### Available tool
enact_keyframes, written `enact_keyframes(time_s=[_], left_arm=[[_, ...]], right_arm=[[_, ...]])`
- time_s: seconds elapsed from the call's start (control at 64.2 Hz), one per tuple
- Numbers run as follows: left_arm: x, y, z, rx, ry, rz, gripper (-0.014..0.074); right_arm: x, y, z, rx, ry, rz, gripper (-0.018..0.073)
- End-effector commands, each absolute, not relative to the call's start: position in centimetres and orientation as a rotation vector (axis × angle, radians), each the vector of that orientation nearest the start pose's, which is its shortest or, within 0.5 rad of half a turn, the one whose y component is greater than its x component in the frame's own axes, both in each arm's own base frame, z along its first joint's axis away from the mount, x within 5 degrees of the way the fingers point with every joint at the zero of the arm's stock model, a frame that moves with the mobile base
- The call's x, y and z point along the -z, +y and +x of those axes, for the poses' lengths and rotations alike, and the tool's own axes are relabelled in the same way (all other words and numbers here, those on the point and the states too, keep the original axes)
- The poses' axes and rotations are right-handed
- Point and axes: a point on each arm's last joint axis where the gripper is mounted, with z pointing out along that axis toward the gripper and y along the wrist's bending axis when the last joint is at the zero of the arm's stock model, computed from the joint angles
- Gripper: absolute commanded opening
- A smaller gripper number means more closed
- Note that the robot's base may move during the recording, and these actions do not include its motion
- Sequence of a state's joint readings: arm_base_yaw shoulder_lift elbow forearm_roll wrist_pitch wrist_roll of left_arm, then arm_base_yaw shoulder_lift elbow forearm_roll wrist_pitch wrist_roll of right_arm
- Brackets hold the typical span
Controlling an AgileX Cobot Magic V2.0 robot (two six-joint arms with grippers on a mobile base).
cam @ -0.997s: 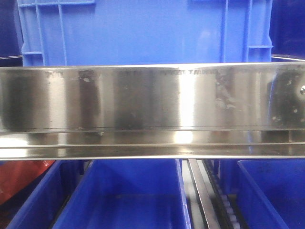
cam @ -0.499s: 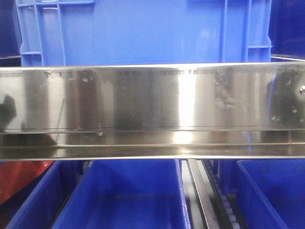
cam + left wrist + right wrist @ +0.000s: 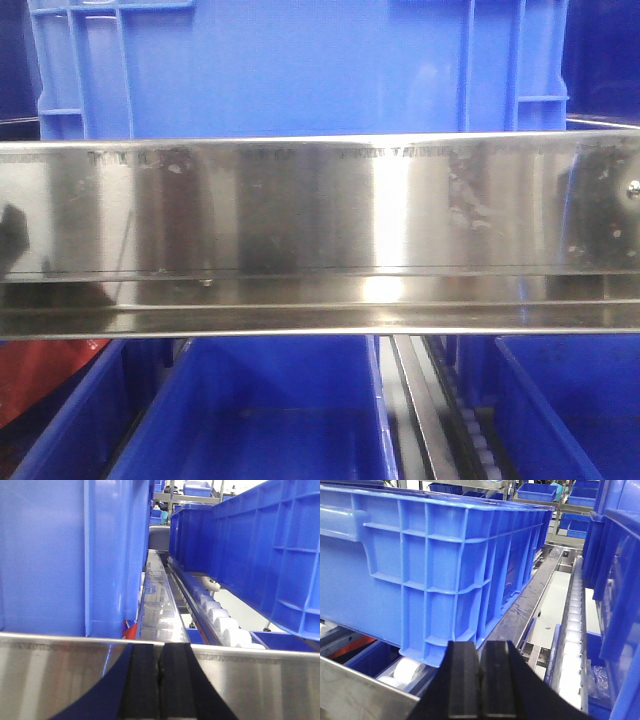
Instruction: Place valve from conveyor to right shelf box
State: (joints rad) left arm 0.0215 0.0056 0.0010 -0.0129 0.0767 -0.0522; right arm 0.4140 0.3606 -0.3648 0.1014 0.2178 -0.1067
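Left hand (image 3: 160, 685) sits pressed together, black pads meeting with nothing between them, facing a steel rail (image 3: 60, 670) and blue crates (image 3: 60, 555) on a roller shelf. Right hand (image 3: 480, 685) is likewise pinched tight and empty before a ribbed blue crate (image 3: 435, 565). No valve shows in any view.

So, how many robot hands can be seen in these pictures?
2. The left hand sits low in the left wrist view, the right hand low in the right wrist view; both are shut.
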Motion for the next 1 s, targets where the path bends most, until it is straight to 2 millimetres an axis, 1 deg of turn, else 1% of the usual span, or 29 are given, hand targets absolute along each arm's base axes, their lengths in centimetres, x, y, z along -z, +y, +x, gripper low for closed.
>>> enact_keyframes(time_s=[0.0,0.795,0.982], left_arm=[[-20.88,0.13,5.64,0.031,1.53,-0.067,-0.0111],[-21.06,0.13,5.63,0.032,1.51,-0.066,-0.0111],[-21.06,0.13,5.63,0.032,1.51,-0.066,-0.0111]], right_arm=[[-29.48,3.62,7.9,-0.316,1.635,-0.366,-0.0155],[-29.48,3.62,7.9,-0.316,1.635,-0.366,-0.0155],[-29.62,3.28,8.03,-0.285,1.626,-0.328,-0.0155]])
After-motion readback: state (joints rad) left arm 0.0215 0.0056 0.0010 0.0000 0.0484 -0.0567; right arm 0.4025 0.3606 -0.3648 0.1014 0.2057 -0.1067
